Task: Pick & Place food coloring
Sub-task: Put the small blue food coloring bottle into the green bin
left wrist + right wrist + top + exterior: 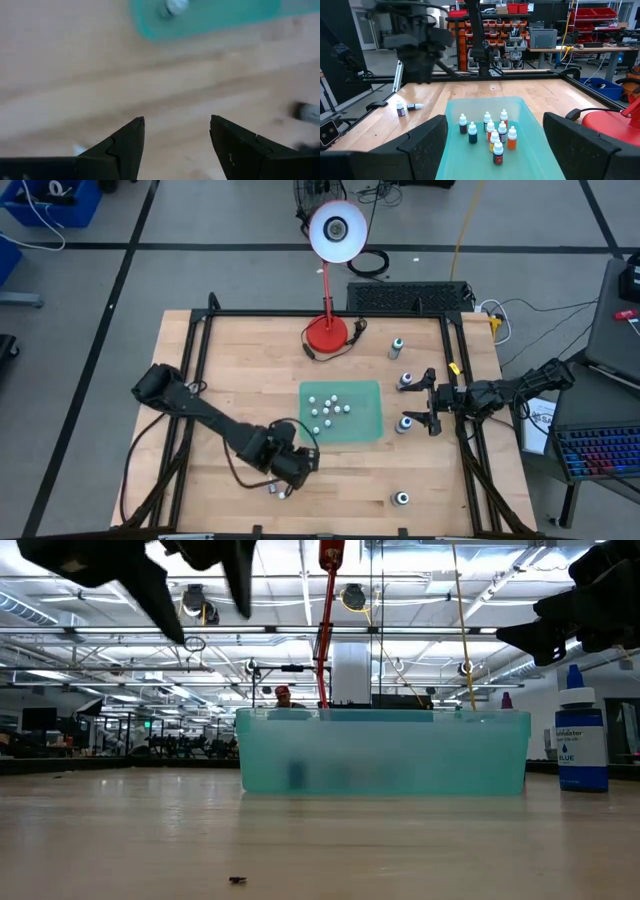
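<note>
Nine small bottles (490,132) stand clustered in the teal tray (372,427); both claws, left (176,145) and right (432,402), gape empty above the counter (240,370)

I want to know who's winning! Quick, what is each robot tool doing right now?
Left tool: open, holding nothing, above the bare table.
Right tool: open, holding nothing, facing the green tray.

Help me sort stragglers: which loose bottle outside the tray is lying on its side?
The bottle lying flat beside an upright one, near the left arm; the others stand.
</note>
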`<action>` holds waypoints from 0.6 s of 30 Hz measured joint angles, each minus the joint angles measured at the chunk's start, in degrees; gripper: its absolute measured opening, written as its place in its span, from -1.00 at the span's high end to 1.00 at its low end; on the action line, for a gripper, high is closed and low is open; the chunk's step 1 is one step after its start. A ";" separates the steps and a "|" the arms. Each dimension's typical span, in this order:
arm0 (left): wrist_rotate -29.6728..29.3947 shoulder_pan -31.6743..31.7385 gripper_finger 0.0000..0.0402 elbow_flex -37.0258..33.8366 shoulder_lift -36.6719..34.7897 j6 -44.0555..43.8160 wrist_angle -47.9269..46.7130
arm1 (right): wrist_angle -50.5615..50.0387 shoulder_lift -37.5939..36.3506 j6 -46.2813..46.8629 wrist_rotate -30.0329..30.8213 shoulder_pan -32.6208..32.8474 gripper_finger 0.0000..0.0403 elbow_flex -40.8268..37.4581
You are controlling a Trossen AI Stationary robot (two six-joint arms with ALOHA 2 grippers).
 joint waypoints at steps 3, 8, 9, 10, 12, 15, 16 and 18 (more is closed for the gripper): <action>1.64 -2.56 -0.12 -0.01 1.22 -5.88 6.11 | -0.02 0.00 -0.02 -0.02 0.01 -0.56 0.02; 2.54 -9.14 -0.12 0.03 3.24 -21.23 12.46 | 0.00 0.00 0.00 0.00 0.01 -0.56 0.01; 1.54 -10.37 -0.12 0.03 3.77 -24.48 11.90 | -0.10 0.00 -0.02 -0.04 -0.01 -0.56 0.00; 0.32 -11.56 -0.12 0.03 4.20 -27.83 10.94 | -0.07 0.02 0.00 -0.03 -0.01 -0.56 0.00; -1.59 -14.07 -0.12 0.01 4.67 -33.65 7.82 | 0.13 0.12 0.00 0.00 0.00 -0.56 0.02; -0.11 -15.87 -0.12 0.01 5.07 -38.84 4.24 | 0.00 0.24 0.00 -0.01 0.00 -0.56 0.00; 1.07 -16.24 -0.12 0.03 5.23 -39.79 3.11 | 0.06 0.23 0.00 -0.02 -0.01 -0.56 0.00; 3.08 -16.65 -0.12 -0.01 5.60 -41.09 0.40 | -0.02 0.22 0.00 0.00 -0.01 -0.56 0.00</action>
